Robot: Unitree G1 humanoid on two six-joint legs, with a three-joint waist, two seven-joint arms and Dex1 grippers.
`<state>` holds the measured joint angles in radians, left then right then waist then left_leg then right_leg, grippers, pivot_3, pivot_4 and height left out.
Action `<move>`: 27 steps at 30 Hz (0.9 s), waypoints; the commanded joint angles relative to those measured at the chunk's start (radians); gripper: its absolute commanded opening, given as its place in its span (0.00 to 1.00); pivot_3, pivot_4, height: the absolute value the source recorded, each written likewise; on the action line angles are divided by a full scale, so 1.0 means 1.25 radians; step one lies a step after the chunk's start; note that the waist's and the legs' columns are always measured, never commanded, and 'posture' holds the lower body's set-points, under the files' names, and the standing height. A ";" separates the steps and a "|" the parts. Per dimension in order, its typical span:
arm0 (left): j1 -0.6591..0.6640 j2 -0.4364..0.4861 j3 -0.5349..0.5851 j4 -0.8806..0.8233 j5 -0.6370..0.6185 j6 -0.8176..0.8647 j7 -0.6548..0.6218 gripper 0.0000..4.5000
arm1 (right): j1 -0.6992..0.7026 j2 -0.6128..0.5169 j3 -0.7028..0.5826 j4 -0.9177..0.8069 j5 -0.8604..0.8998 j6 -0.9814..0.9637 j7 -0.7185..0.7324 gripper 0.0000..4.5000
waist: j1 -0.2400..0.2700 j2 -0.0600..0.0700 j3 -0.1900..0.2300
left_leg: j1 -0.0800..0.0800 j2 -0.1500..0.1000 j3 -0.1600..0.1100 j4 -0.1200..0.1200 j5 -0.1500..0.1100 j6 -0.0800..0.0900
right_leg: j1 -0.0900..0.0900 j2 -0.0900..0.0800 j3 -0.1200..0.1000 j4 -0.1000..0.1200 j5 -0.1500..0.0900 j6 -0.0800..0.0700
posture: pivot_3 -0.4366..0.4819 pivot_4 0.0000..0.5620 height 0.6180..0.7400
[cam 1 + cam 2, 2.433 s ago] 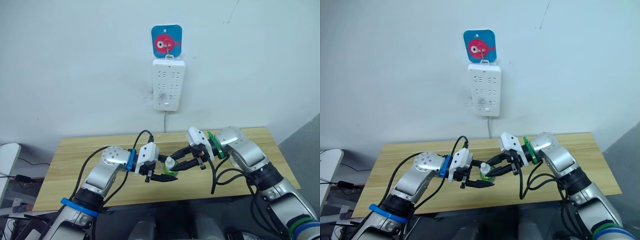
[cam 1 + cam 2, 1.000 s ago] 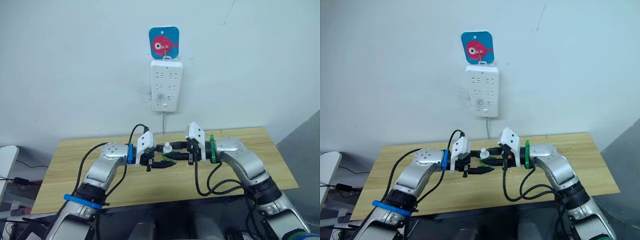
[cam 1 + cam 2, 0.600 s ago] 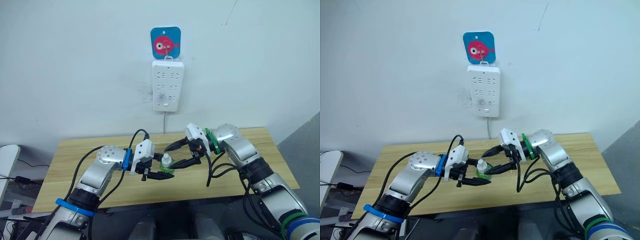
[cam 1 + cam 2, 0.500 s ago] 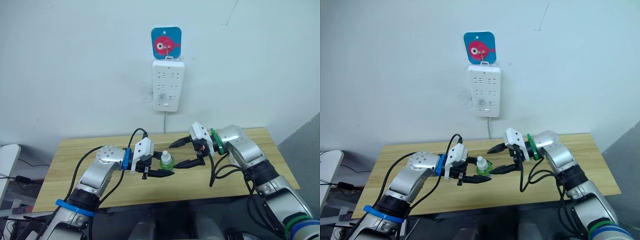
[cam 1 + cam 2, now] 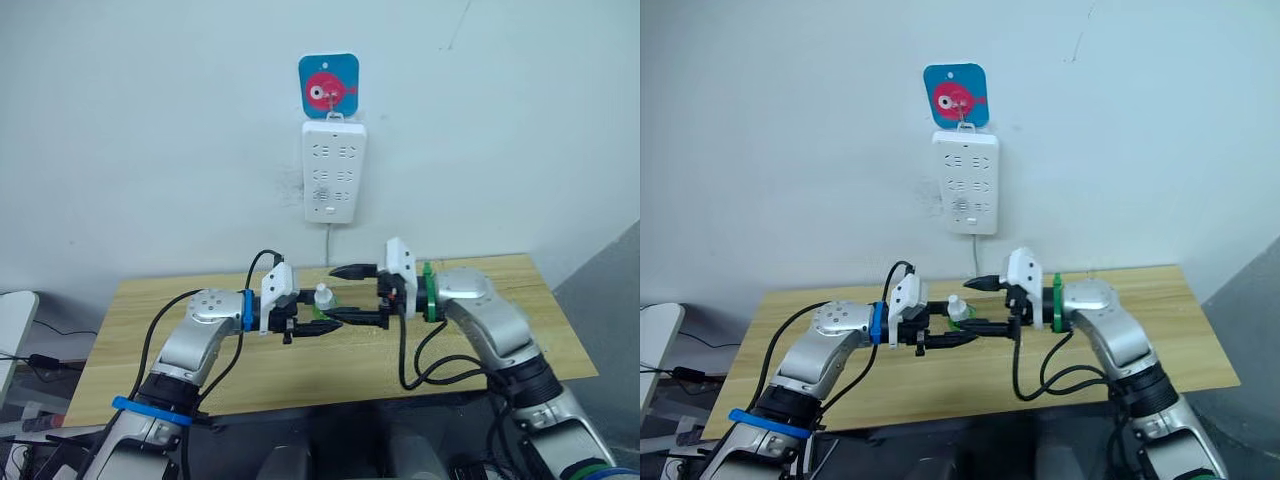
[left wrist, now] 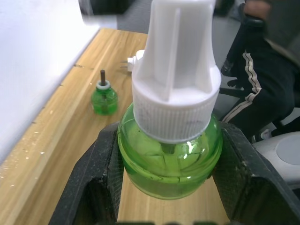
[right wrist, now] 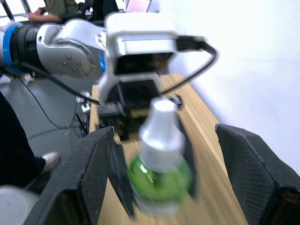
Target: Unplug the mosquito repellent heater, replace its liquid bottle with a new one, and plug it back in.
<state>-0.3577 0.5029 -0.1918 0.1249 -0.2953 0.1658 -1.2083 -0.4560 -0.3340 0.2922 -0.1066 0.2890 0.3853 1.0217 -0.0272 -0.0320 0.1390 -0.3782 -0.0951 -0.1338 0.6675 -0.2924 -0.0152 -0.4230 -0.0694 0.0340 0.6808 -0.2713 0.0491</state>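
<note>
Mosquito repellent heater (image 6: pixel 135 60), a small white rounded plastic unit, lies on the light wooden table (image 5: pixel 500 290). In the left wrist view it is mostly hidden behind the cap of the held bottle, with its metal plug prongs poking out to one side. It is not plugged into the long white multi-socket power strip (image 5: pixel 335 170), which hangs on the wall above the table from a blue square hook plate with a pink fish (image 5: pixel 329 88).

Just beside the heater stands a small round green liquid bottle with a bare dark wick (image 6: pixel 104 97), upright on the wood and close to the wall.

The left gripper (image 5: pixel 325 318) clamps a second round green bottle with a tall ribbed white cap (image 5: pixel 322 300), its black fingers (image 6: pixel 105 164) pressed against both sides of the green body. This bottle is upright and held above the table, in front of the power strip's cord.

The right gripper (image 5: pixel 348 295) faces the left one from the opposite side with its fingers spread wide. One finger sits higher and one lower, and the capped bottle is near their tips. In the right wrist view the bottle stands in the gap between the fingers, touching neither.

A seated person in dark trousers with white side stripes (image 6: pixel 262 93) is beside the table's front edge.
</note>
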 commanded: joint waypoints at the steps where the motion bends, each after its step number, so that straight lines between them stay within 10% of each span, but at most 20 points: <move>1: -0.021 -0.009 0.005 -0.007 -0.003 -0.010 0.001 0.50 | -0.012 0.029 0.011 0.000 -0.027 -0.010 -0.055 0.80 | 0.000 0.000 0.000 | 0.000 0.000 0.000 0.000 0.000 0.000 | 0.000 0.000 0.000 0.000 0.000 0.000 | 0.49 0.19 1.00; 27: -0.040 -0.012 0.010 0.029 0.014 -0.030 -0.006 0.50 | 0.015 -0.091 -0.035 -0.055 0.030 0.057 -0.030 0.80 | -0.010 0.000 0.000 | 0.001 0.002 0.001 -0.001 0.000 0.000 | 0.000 0.001 0.000 0.001 0.000 0.000 | 0.47 0.20 1.00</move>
<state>-0.3923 0.4845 -0.1908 0.1707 -0.2678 0.1440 -1.2109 -0.4246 -0.4632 0.2416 -0.1218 0.2987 0.4472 0.9841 -0.0393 -0.0315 0.1385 -0.3767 -0.0928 -0.1329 0.6660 -0.2925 -0.0151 -0.4231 -0.0683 0.0337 0.6819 -0.2713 0.0490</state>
